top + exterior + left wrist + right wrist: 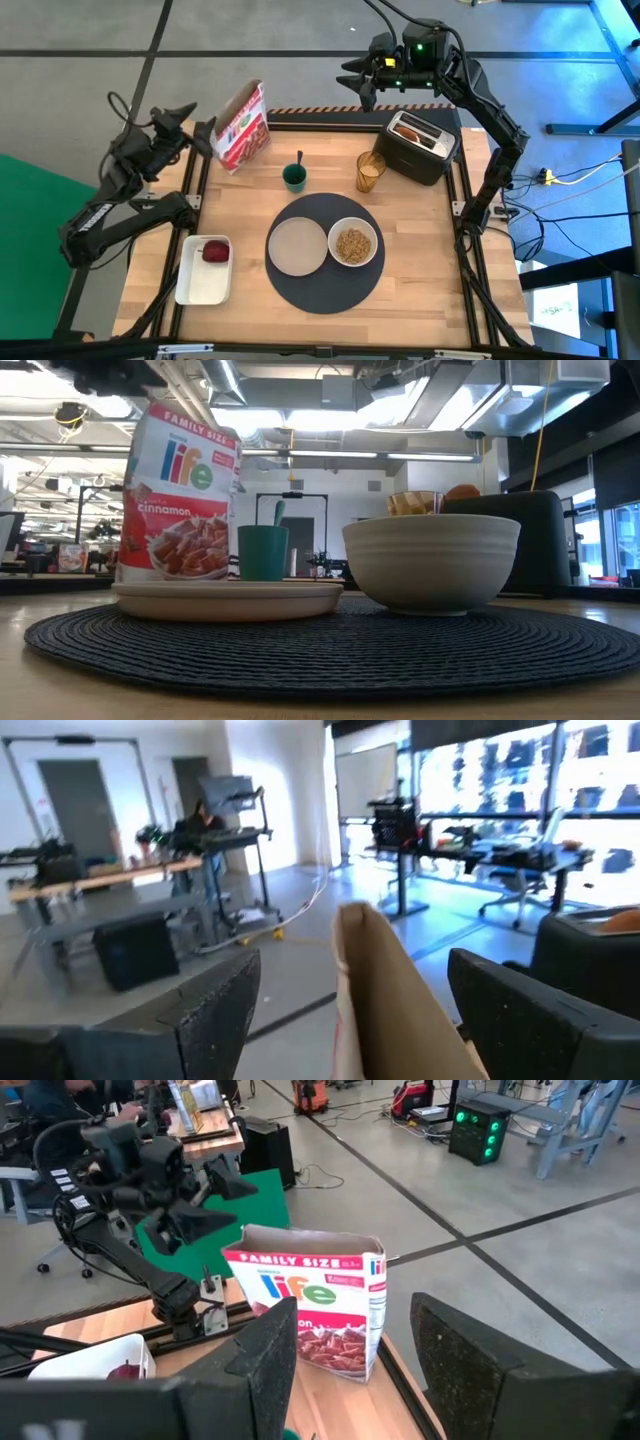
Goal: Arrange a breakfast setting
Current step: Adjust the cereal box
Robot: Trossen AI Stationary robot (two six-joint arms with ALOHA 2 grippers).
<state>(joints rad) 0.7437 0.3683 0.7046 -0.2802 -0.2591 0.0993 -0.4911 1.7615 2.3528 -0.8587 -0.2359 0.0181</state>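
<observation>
The dark grey mat (325,285) lies mid-table and bears the beige plate (298,245) and the white bowl (352,245), which holds cereal. Beyond them stand the green cup (294,178) and the amber glass (370,172). The red fruit (215,251) lies in the white tray (200,285). A toasted round (410,130) sticks out of the black toaster (425,150). A cereal box (242,125) stands upright at the far left. My left gripper (196,128) is open beside its top, with the box's top flap (375,970) beyond the fingertips and untouched. My right gripper (358,80) hangs open over the far edge.
The toaster fills the far right corner. The white tray sits at the near left edge, by the mat. A strip of bare wood (250,200) lies between the box, the cup and the mat. Desks and chairs stand in the room behind.
</observation>
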